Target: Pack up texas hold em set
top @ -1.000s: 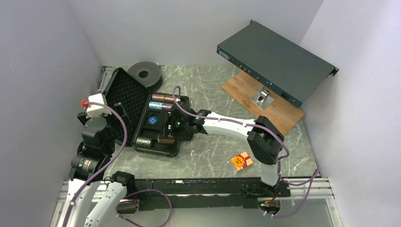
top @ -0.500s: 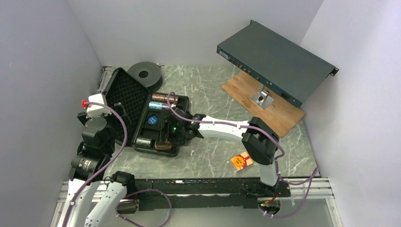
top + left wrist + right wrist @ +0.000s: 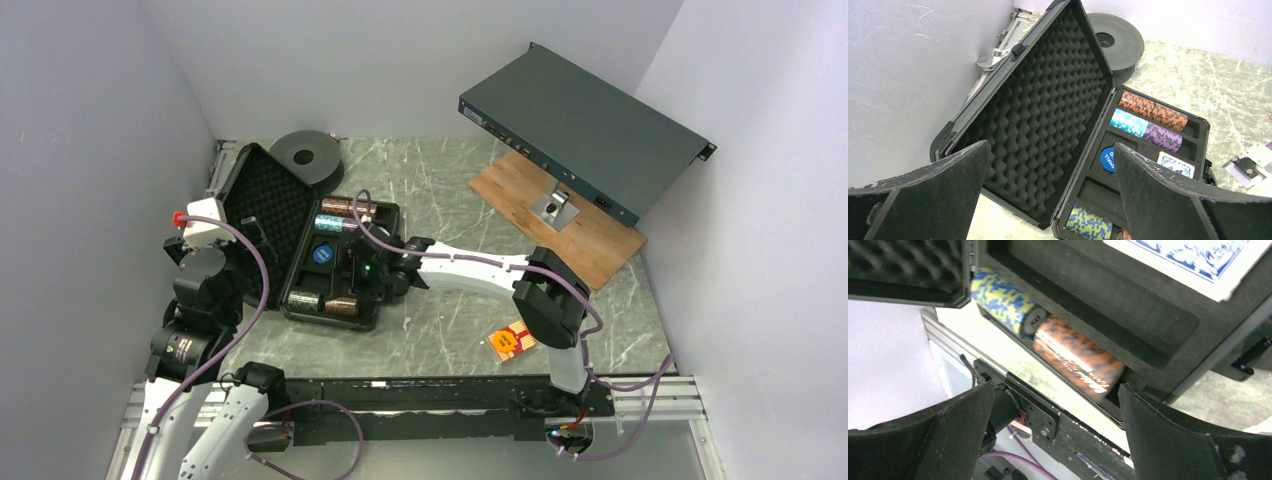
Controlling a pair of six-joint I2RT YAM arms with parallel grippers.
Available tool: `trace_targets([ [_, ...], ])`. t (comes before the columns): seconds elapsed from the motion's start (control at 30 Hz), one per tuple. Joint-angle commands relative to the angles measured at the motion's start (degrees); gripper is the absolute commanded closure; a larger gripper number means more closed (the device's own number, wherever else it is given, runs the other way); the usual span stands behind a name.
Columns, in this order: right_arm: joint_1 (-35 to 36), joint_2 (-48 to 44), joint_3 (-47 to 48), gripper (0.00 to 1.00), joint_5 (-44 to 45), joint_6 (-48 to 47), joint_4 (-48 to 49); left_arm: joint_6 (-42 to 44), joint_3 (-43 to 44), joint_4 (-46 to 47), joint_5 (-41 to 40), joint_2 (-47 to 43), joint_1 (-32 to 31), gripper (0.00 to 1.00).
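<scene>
From above, the black case (image 3: 272, 205) lies open at the left of the table (image 3: 450, 320), with its lid up. The right pincer (image 3: 361, 279) hangs over the case's near end. A red and yellow card pack (image 3: 511, 340) lies well apart on the table.

The left wrist view shows the left pincer (image 3: 1050, 150) wide open and holding nothing, facing the foam lid (image 3: 1048, 115).

The right wrist view shows the right pincer's fingers (image 3: 963, 420) wide apart. They hold nothing. An orange chip stack (image 3: 1078, 362) lies in its slot, touching a yellow and blue chip stack (image 3: 1003, 300).
</scene>
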Motion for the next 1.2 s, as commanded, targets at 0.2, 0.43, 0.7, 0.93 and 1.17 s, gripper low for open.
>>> trace_targets([
  [0.2,0.16,-2.58,2.89,0.04,2.97,-5.01,0.67,1.00,-0.16,1.95,0.85,0.48,-0.26,0.00],
  [0.43,0.37,-4.82,0.96,0.17,3.75,-17.45,-2.83,1.13,-0.16,2.01,0.74,0.39,-0.26,0.00],
  [0.7,0.40,-7.57,-2.21,0.53,4.65,-25.36,-7.27,1.16,-0.07,1.94,0.95,0.26,-0.26,0.00],
  [0.93,0.45,-6.69,-3.15,0.71,-0.94,-25.80,-3.80,1.20,-0.14,1.99,1.06,0.25,-0.26,0.00],
  [1.17,0.57,-4.46,-0.30,0.84,-1.57,-26.36,-4.03,1.26,-0.16,2.03,1.11,0.26,-0.26,0.00],
])
